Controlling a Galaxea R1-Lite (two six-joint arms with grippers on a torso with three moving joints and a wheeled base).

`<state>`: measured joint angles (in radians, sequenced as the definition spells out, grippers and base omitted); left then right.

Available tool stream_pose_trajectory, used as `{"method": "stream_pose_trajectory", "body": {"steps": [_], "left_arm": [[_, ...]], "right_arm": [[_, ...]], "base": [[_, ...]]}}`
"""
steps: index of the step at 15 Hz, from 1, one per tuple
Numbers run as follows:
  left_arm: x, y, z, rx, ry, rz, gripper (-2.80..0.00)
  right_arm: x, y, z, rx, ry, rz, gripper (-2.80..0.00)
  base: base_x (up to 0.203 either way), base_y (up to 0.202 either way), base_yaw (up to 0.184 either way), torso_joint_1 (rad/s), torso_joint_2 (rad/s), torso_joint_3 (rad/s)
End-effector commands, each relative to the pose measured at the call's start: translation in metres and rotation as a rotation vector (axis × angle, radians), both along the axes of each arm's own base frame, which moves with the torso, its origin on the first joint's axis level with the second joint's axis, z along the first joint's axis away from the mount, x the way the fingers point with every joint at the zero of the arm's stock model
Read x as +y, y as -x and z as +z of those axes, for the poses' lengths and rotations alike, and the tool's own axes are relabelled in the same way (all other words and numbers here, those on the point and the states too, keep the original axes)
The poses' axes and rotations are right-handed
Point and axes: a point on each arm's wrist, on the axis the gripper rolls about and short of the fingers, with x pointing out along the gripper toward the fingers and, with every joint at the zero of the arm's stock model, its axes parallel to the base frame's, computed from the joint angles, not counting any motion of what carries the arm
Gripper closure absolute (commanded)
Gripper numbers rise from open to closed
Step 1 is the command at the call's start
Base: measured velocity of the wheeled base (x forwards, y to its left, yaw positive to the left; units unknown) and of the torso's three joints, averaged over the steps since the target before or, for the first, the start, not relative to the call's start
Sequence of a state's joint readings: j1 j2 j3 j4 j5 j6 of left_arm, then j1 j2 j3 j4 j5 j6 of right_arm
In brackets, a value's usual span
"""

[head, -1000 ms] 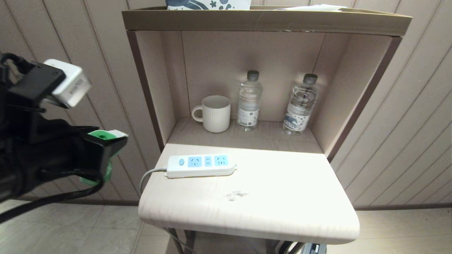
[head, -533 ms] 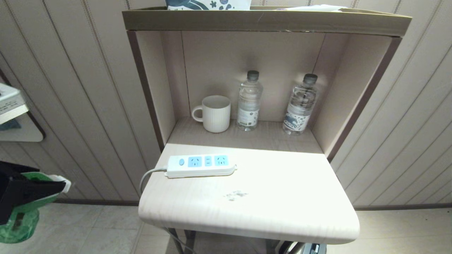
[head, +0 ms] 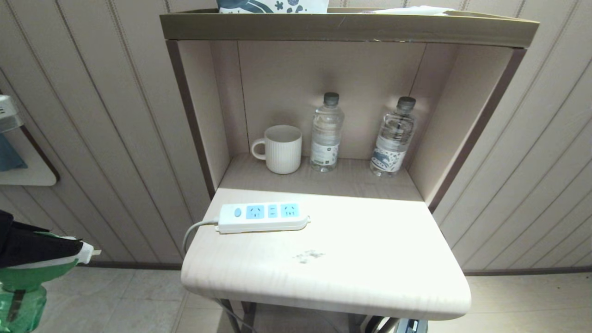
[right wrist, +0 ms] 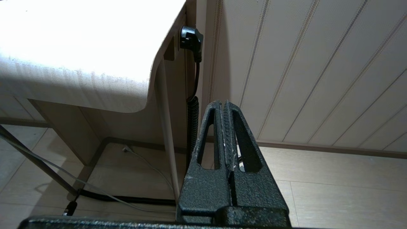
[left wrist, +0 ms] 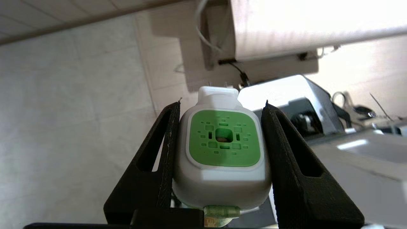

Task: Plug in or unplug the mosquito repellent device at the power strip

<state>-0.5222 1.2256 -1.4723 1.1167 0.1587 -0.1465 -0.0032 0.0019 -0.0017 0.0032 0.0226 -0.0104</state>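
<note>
**Repellent device held clear of the desk, strip sockets vacant**

The mosquito repellent device (left wrist: 222, 152) sits clamped between the two fingers of the left gripper (left wrist: 221, 105), which bear on its smooth white side walls, green vented face toward the camera. In the head view it shows at the lower left of the frame (head: 27, 277), well apart from the desk (head: 370, 259), prongs pointing toward it.

Judgement: a light, rigid plastic shell, likely slippery on its rounded flanks. The translucent bottle below holds liquid and should not take the grip. The present hold across the flat sides suits insertion.

The power strip (head: 261, 217) lies at the desk's rear left, centre of frame, all sockets vacant, cable trailing off the left edge.

The right gripper (right wrist: 226, 133) is parked low beside the desk, fingers pressed together, empty.
</note>
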Motion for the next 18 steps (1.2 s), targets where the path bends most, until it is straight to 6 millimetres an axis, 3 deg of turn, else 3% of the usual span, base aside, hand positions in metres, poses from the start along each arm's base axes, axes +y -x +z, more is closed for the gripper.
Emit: {"method": "stream_pose_trajectory", "body": {"steps": [1,18], "left_arm": [[-0.003,-0.003,0.001,0.013,-0.006,-0.002,0.00],[0.001,0.004,0.007,0.115,-0.003,0.053,0.00]], "right_arm": [[0.000,0.000,0.000,0.001,0.000,0.001,0.00],[0.000,0.000,0.000,0.001,0.000,0.001,0.00]], "base": [[0.000,0.000,0.000,0.000,0.00,0.000],[0.000,0.000,0.000,0.000,0.00,0.000]]}}
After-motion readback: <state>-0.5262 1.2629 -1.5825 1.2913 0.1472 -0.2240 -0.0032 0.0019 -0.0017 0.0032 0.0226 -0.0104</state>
